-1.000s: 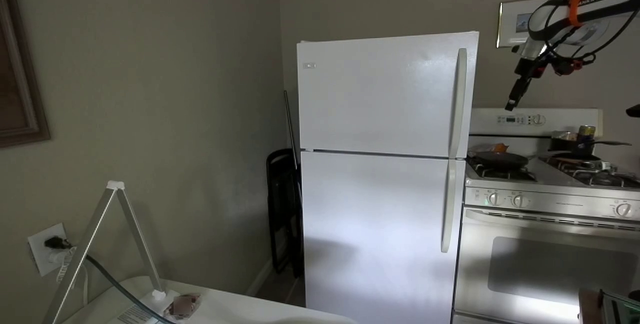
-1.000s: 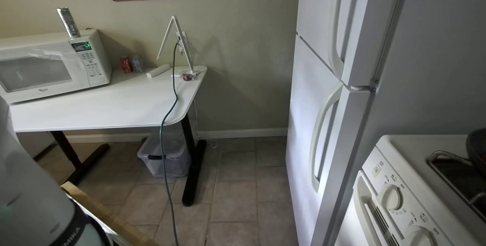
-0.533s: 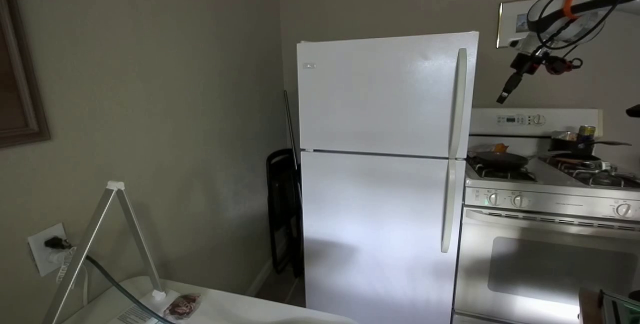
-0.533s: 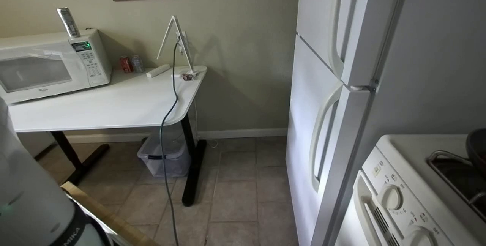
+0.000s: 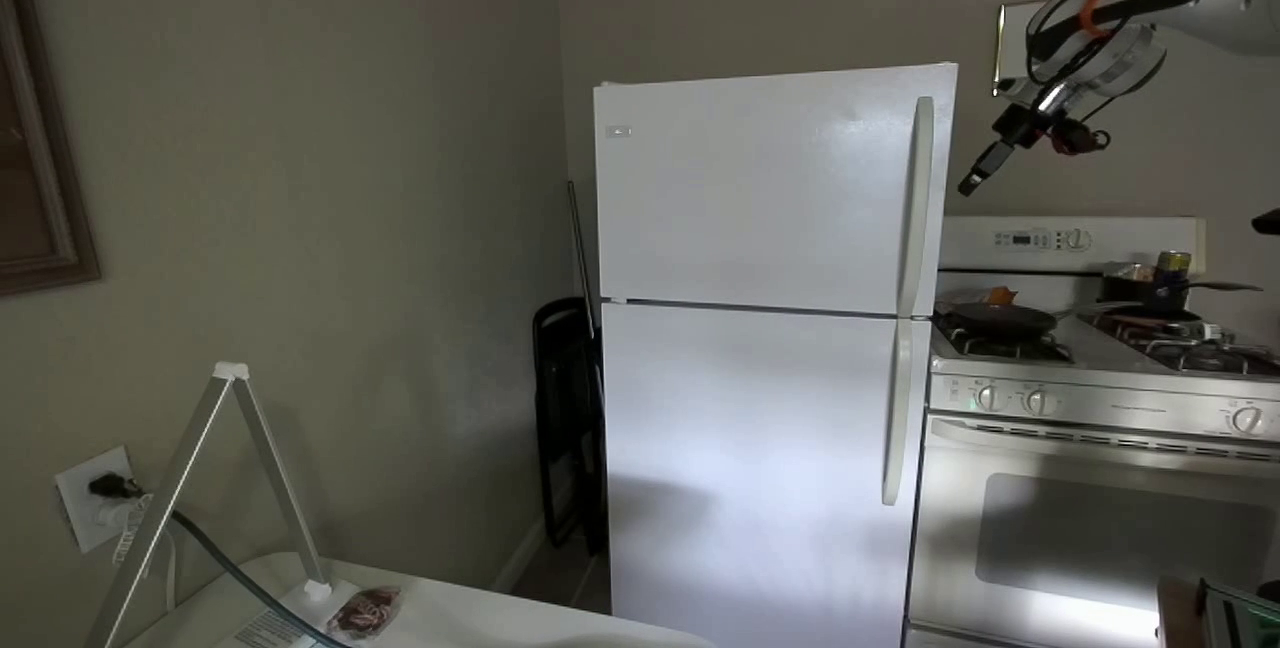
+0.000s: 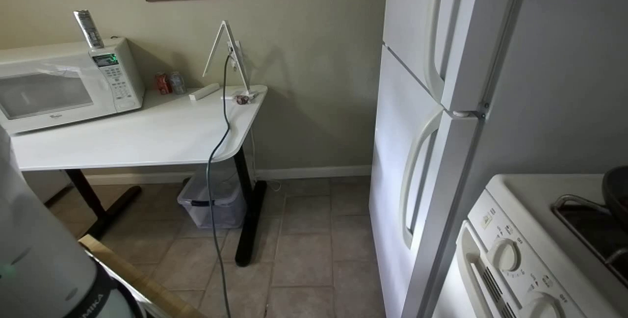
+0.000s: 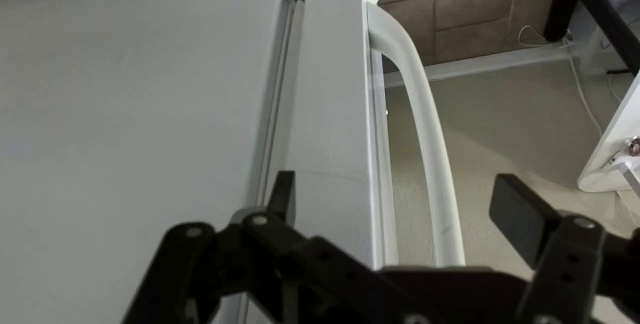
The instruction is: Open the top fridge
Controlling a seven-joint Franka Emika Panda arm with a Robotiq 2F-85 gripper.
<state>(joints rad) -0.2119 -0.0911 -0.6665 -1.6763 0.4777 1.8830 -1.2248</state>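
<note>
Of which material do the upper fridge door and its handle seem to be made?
Upper fridge door: probably painted metal, glossy white; its flat face shows a soft sheen. Handle: likely moulded plastic, smooth off-white, curving without visible joins.

- Tool point(image 7: 401, 204) at the bottom, its dark fingers point(image 7: 522, 214) spread well apart.
- Top fridge point(image 7: 330, 114) seen edge-on; its long white handle point(image 7: 431, 134) shows between the fingers, contact unclear.
- Beyond, tiled floor point(image 7: 470, 4) and, at right, a white bench point(image 7: 627, 119).
</note>
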